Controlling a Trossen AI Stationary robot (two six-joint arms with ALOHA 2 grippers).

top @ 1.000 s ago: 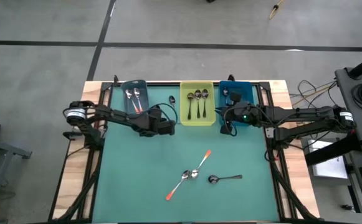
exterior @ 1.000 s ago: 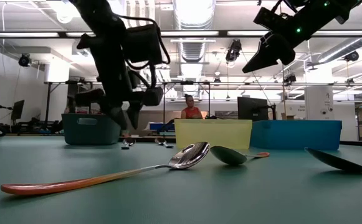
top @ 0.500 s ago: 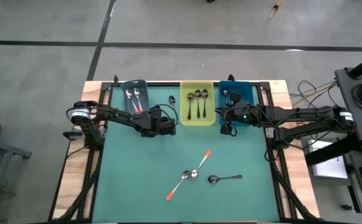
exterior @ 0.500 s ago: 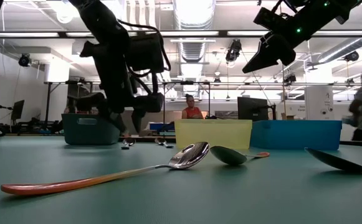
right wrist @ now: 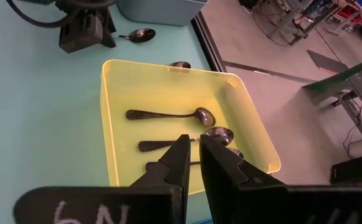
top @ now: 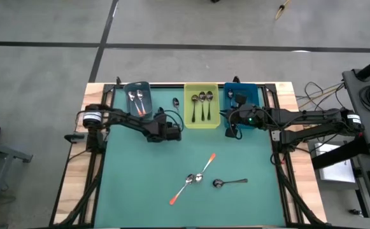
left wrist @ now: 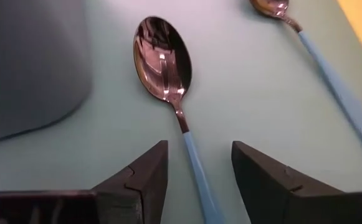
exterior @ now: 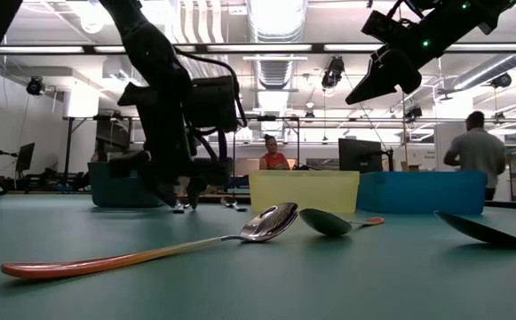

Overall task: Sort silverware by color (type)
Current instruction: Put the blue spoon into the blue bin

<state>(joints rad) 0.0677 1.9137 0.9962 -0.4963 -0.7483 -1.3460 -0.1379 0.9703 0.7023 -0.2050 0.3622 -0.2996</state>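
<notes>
Green worktop (top: 140,184) framed by pale wood, standing on a grey concrete floor (top: 44,63). Three bins are sitting along its far edge: a dark blue-grey bin (top: 137,98) holding orange-handled spoons, a yellow bin (top: 202,106) holding three dark-handled spoons (right wrist: 168,114), and a blue bin (top: 242,95). The left gripper (left wrist: 196,177) is hovering with fingers apart, straddling the handle of a blue-handled spoon (left wrist: 168,68) near the far edge. The right gripper (right wrist: 193,163) is hanging closed and empty beside the yellow bin. Two orange-handled spoons (top: 194,179) and a dark spoon (top: 229,182) are lying near the worktop's centre. Beyond the table, two people (exterior: 473,156) are occupying a workshop under ceiling lights.
</notes>
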